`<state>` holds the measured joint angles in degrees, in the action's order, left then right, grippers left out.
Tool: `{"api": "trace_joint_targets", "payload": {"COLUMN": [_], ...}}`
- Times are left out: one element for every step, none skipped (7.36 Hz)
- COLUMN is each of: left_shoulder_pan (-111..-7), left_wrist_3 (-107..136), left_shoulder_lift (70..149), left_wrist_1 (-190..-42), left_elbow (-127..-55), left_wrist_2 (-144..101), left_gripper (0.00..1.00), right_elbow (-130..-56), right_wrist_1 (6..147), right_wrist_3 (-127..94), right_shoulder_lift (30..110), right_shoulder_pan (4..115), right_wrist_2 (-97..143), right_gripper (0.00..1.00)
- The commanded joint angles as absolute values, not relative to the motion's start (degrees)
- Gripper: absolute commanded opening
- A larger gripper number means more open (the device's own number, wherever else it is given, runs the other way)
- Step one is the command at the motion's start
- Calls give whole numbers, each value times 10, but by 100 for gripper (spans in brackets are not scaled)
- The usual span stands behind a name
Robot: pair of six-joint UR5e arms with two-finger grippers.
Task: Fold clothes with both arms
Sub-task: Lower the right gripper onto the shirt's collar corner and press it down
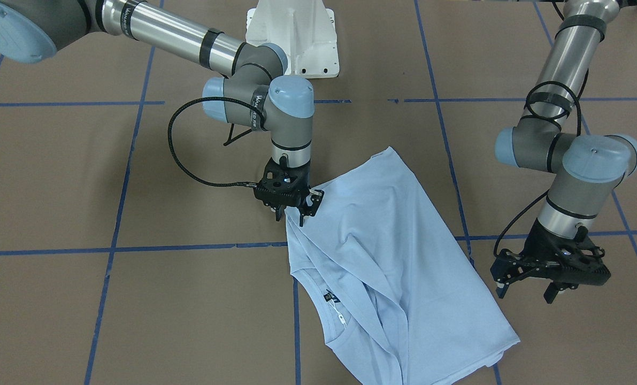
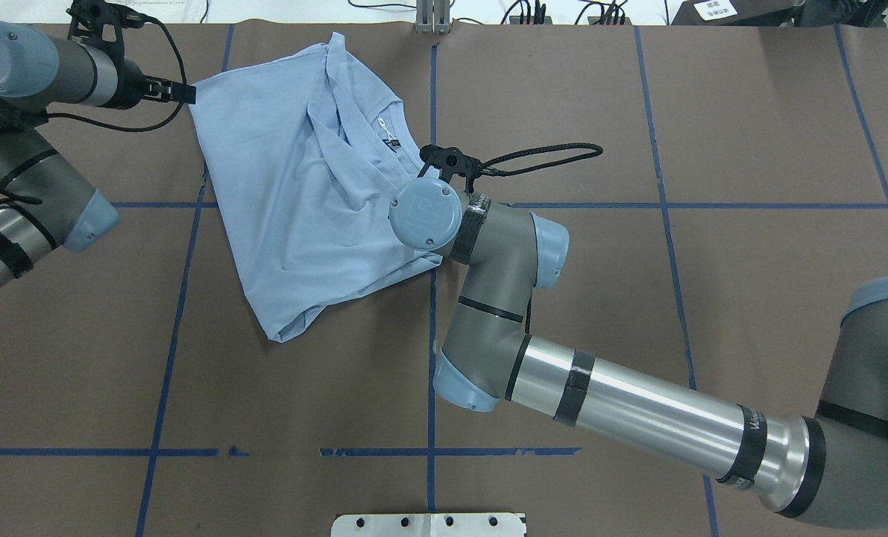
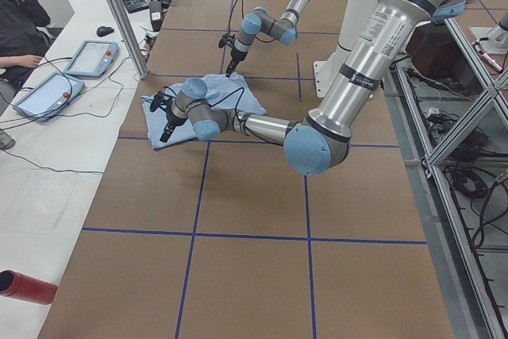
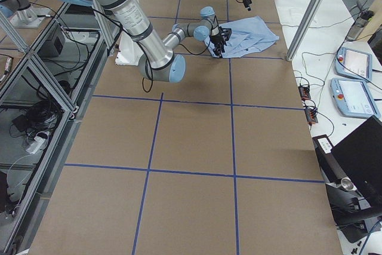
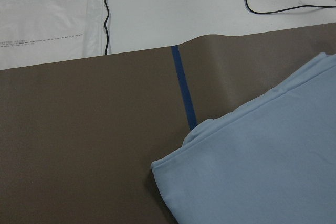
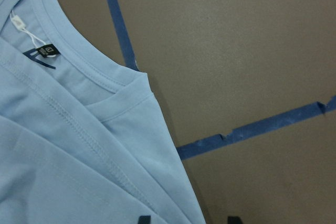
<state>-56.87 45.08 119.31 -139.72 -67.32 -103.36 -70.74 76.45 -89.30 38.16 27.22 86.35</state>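
Observation:
The light blue T-shirt (image 1: 404,256) lies crumpled and partly folded on the brown table, its collar and dark neck label (image 1: 331,297) facing up. My right gripper (image 1: 292,214) is open at the shirt's edge near the robot. The right wrist view shows its fingertips apart, and the shirt's (image 6: 68,156) hem reaches one of them. My left gripper (image 1: 527,293) hangs open just off the opposite side of the shirt, holding nothing. The left wrist view shows only a shirt corner (image 5: 262,171) on the table, with no fingers in frame.
Blue tape lines (image 1: 190,247) grid the brown table. The white pedestal base (image 1: 297,37) stands at the robot's side. A side bench holds two tablets (image 3: 87,57) and cables, with a person (image 3: 20,21) seated there. A red bottle (image 3: 24,287) lies near that bench's end.

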Motion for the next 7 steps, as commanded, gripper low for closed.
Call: {"api": "trace_joint_targets", "payload": {"left_shoulder_pan": [-569,-569,-569,-569,-569,-569,-569], "left_wrist_3": [451,450,450,450,450,450,450], "left_shoulder_lift": [1190,1190,1190,1190,1190,1189,1189], "left_wrist_1": [-1397,-1397,-1397,-1397,-1397,-1397,-1397], "left_elbow": [-673,-673,-673,-673,-673,-673,-673], "left_wrist_2": [-1034,-1034,-1034,-1034,-1034,-1034,-1034], "left_gripper": [100,100,100,100,100,100,100], "right_elbow": [-706,-706,-706,-706,-706,-706,-706], "right_wrist_1": [764,764,764,764,764,764,764], "right_wrist_3": [-893,-893,-893,-893,-893,-893,-893], "right_shoulder_lift": [381,381,381,381,381,381,382], "right_shoulder_pan": [270,270,270,269,269,268,268], "right_wrist_2": [861,860,860,860,860,860,860], "right_gripper": [54,54,54,53,49,48,42]}}
